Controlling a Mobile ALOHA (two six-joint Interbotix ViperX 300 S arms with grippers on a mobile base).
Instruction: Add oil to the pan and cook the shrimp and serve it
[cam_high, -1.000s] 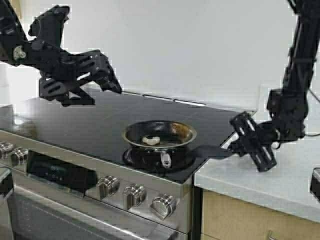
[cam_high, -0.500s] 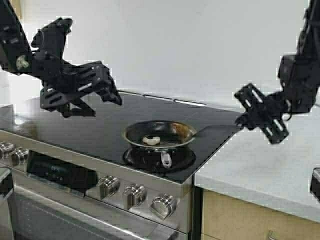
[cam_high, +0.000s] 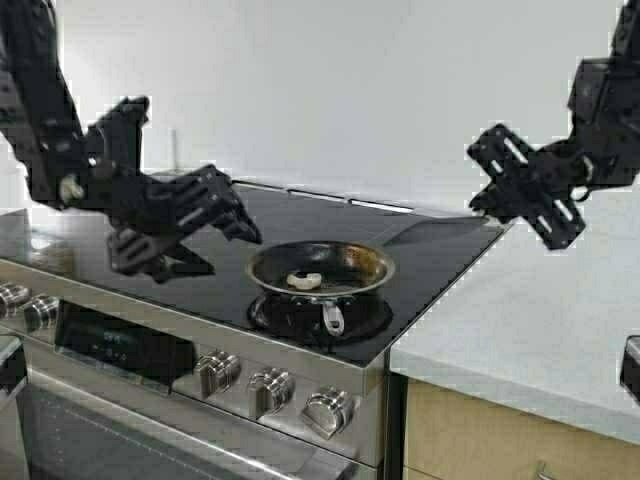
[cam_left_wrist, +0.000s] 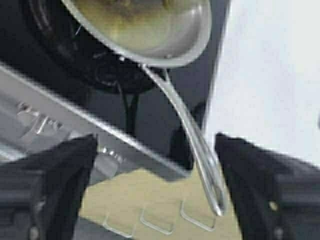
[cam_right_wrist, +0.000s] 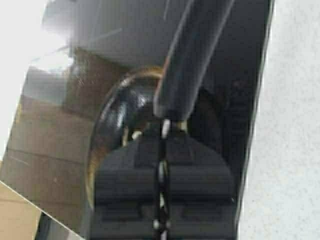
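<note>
Near the stove's front right corner, the shrimp (cam_high: 303, 281) lies in the pan (cam_high: 320, 268), oil apparently added; serving remains. Left end effector (cam_high: 215, 225) gapes empty beside it; right end effector (cam_high: 480, 205) grips a dark spatula (cam_high: 425, 232).

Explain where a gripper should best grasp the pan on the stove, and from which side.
Grip the pan by its long metal handle, which sticks out toward the stove's front edge and ends in a loop. Coming from the front keeps clear of the shrimp inside. The open left gripper hovers nearest.
</note>
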